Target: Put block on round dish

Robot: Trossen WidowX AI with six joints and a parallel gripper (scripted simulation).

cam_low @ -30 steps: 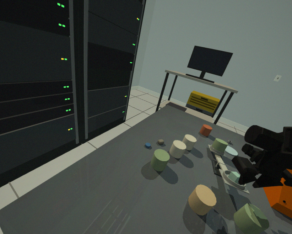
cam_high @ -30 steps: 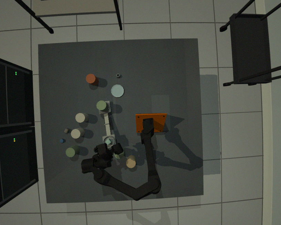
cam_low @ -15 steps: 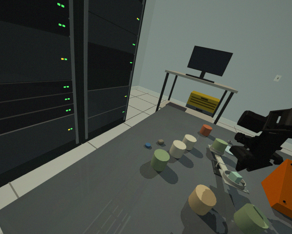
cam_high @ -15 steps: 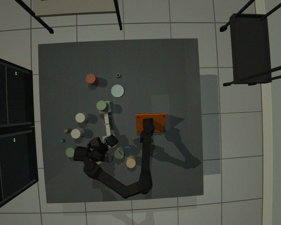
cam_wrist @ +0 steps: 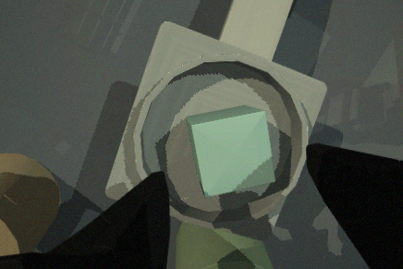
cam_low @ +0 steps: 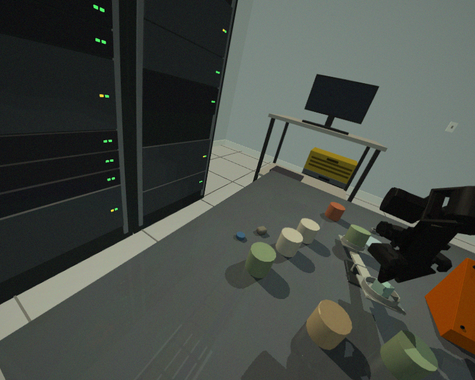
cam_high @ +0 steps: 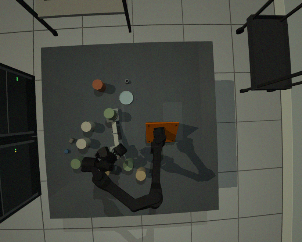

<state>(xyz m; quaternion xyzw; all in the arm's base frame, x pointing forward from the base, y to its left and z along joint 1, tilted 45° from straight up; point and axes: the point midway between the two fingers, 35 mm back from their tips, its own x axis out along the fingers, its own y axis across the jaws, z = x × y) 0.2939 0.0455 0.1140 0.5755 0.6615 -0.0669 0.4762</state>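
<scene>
The mint block [cam_low: 382,288] [cam_wrist: 233,155] sits uncovered in the near ring-shaped pan of the balance [cam_high: 114,127] [cam_low: 360,265] [cam_wrist: 263,7]. My gripper [cam_high: 112,153] [cam_low: 416,274] [cam_wrist: 237,169] is open and empty above this pan, its fingertips on either side of the block in the wrist view. In the top view the gripper hides the block. A light green cup [cam_high: 109,113] [cam_low: 357,236] stands on the far pan. Another light green cup [cam_high: 128,164] [cam_low: 405,356] [cam_wrist: 217,245] stands on the table beside the near pan. The round dish [cam_high: 126,97] [cam_low: 372,242] holds nothing visible.
A tan cylinder [cam_high: 107,172] [cam_low: 329,323] [cam_wrist: 30,201] and another tan cylinder [cam_high: 140,175] stand near the arm. A darker green cylinder [cam_high: 75,163] [cam_low: 260,260] and two cream cylinders [cam_high: 87,126] [cam_high: 81,143] stand left of the balance. A red cylinder [cam_high: 97,84] stands left of the dish.
</scene>
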